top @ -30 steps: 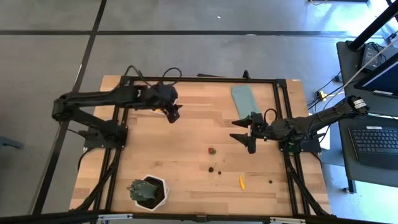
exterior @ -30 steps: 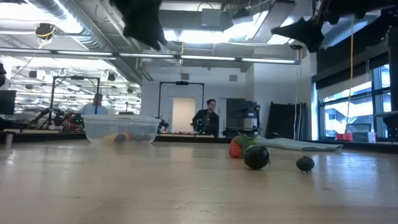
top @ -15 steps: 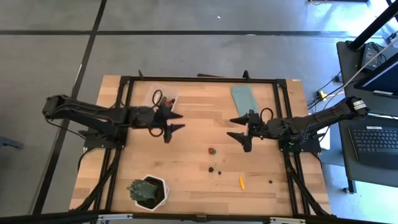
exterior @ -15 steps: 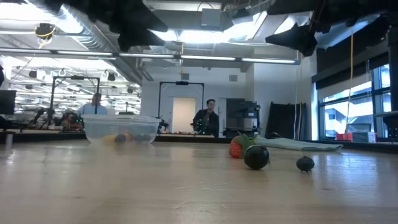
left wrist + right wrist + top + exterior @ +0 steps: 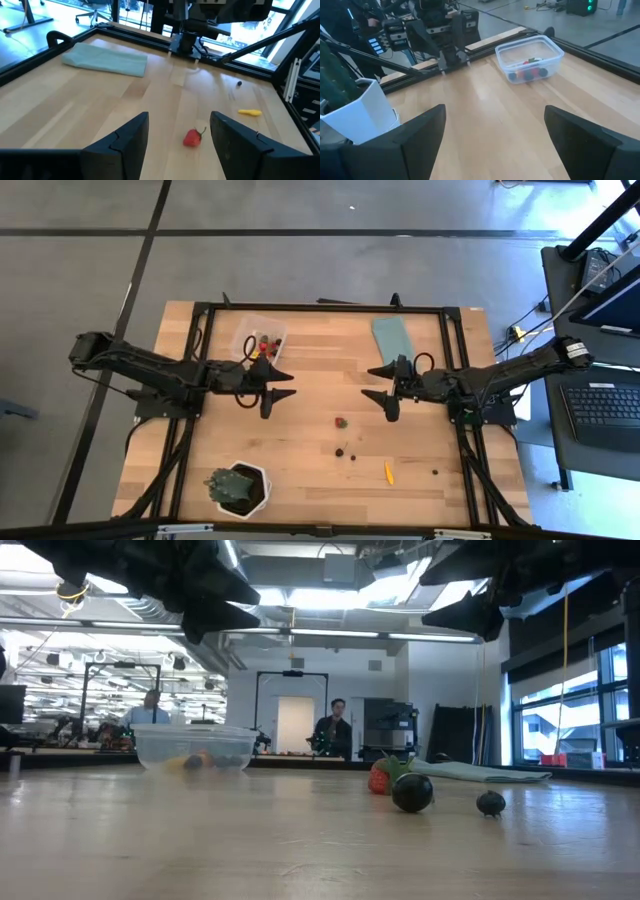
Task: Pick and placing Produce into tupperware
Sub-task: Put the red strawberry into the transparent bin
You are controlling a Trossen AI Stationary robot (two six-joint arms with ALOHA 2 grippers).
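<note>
The clear tupperware tub (image 5: 259, 335) (image 5: 530, 59) (image 5: 193, 748) stands near the table's far-left corner with red, dark and yellow produce inside. Loose produce lies right of centre: a red piece (image 5: 340, 421) (image 5: 192, 137) (image 5: 379, 778), two dark pieces (image 5: 344, 451) (image 5: 412, 792), a yellow-orange piece (image 5: 388, 472) (image 5: 249, 112) and a small dark one (image 5: 435, 471). My left gripper (image 5: 281, 386) (image 5: 179, 137) hangs open above the table, right of the tub, empty. My right gripper (image 5: 376, 382) (image 5: 492, 131) hangs open over the table's middle, facing the left one, empty.
A flat teal cloth (image 5: 392, 339) (image 5: 106, 60) lies by the far edge. A green plant in a white pot (image 5: 238, 487) (image 5: 352, 107) stands near the near-left corner. A black frame (image 5: 320, 308) borders the table. People show in the room behind (image 5: 331, 730).
My left gripper has swung from over the tub toward the table's near side, uncovering the tub, and now points right toward the loose produce. My right gripper has drifted slightly left toward the table's middle. No produce has moved.
</note>
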